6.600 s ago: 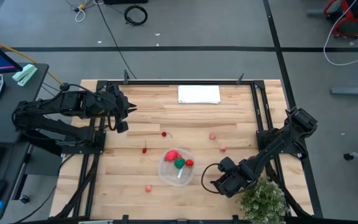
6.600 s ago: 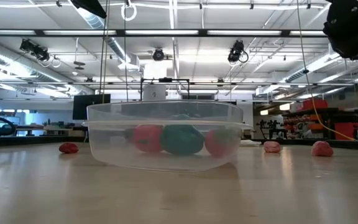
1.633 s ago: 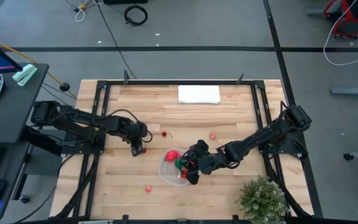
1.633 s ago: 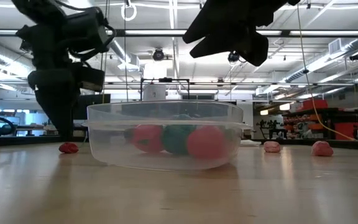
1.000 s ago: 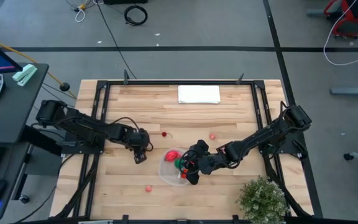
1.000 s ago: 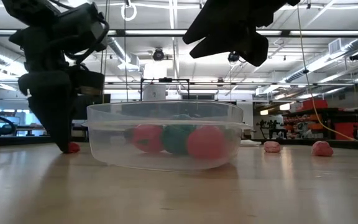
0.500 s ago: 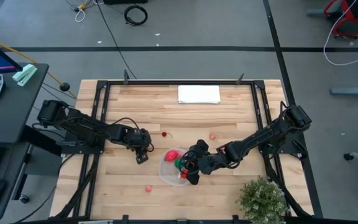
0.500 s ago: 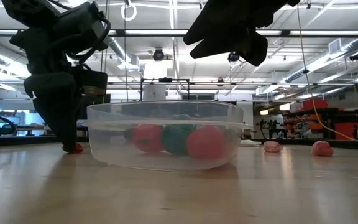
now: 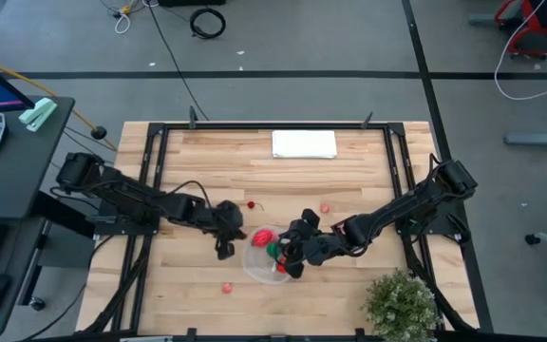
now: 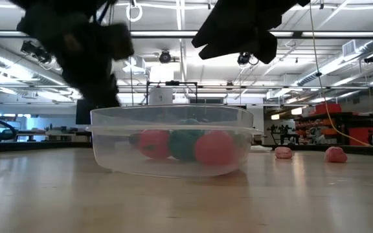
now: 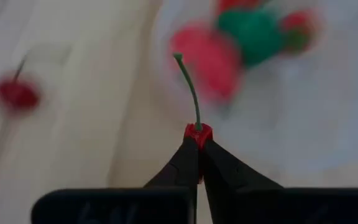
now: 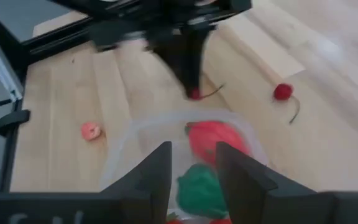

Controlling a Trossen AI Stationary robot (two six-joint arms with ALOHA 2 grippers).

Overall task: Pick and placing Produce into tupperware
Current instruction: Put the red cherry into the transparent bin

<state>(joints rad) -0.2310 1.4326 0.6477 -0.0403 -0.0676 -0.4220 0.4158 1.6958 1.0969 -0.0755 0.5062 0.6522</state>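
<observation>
Red stemmed cherry pinched in left fingers; right fingers parted above clear round tupperware.

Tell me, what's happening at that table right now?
Left tool shut on a cherry, beside the tub. Right tool open above the tub. Nothing in the way.

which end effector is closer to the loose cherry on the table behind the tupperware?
Left. The left end effector, shut on a small cherry, sits just beside the loose cherry, toward the left arm's side. The right end effector hangs over the tupperware, farther off.
</observation>
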